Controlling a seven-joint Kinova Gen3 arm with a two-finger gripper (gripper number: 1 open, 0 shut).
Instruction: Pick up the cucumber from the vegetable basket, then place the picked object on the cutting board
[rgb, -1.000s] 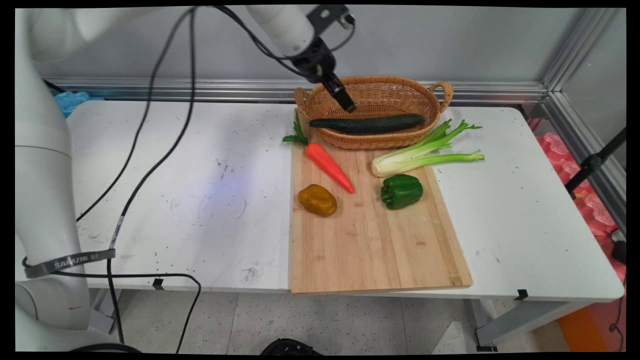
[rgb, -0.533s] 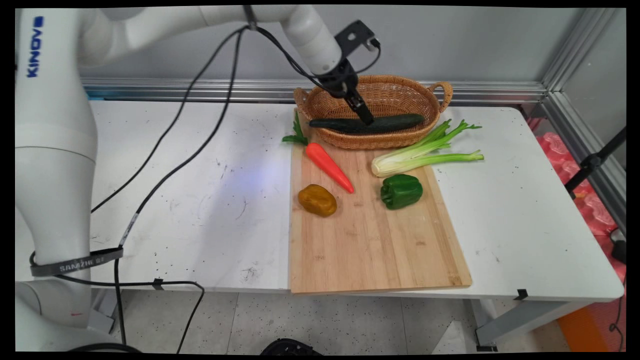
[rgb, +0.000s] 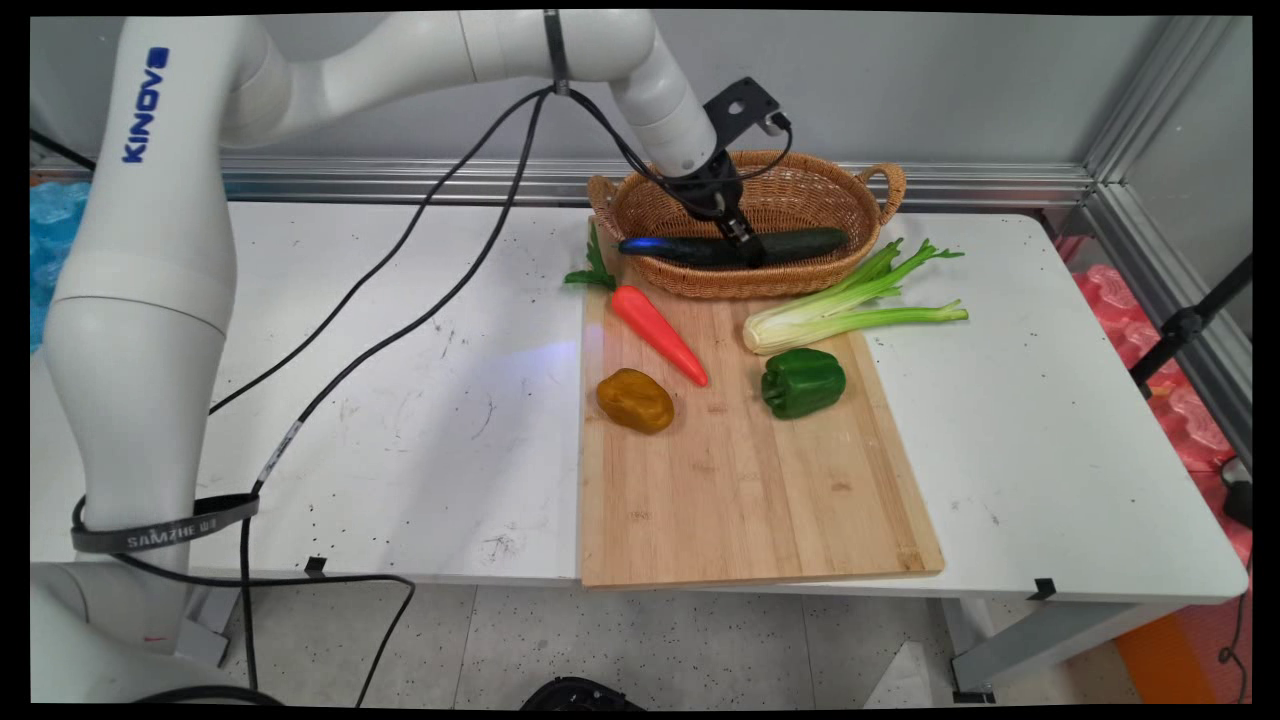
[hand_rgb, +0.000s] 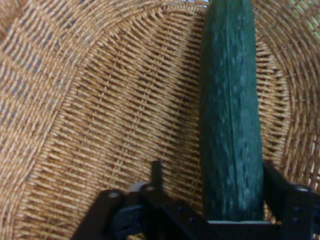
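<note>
A long dark green cucumber (rgb: 800, 243) lies along the near side of a woven wicker basket (rgb: 800, 185) at the back of the table. My gripper (rgb: 745, 245) reaches down into the basket at the cucumber's middle. In the hand view the cucumber (hand_rgb: 230, 100) runs up from between the two black fingers, over the basket's woven floor (hand_rgb: 100, 110). The gripper (hand_rgb: 217, 180) is open and straddles the cucumber. The right finger (hand_rgb: 277, 187) is close against it, while the left finger (hand_rgb: 156, 175) stands apart with a gap.
A wooden cutting board (rgb: 740, 500) lies in front of the basket. On it are an orange carrot (rgb: 660, 335), a yellow-brown pepper (rgb: 635, 400), a green bell pepper (rgb: 803, 382) and a celery stalk (rgb: 850, 310) that overhangs its right edge. Black cables (rgb: 400, 300) hang from the arm.
The gripper has moved right and down from above the basket's left rim into the basket, and its fingers now sit around the cucumber. The cucumber has not moved.
</note>
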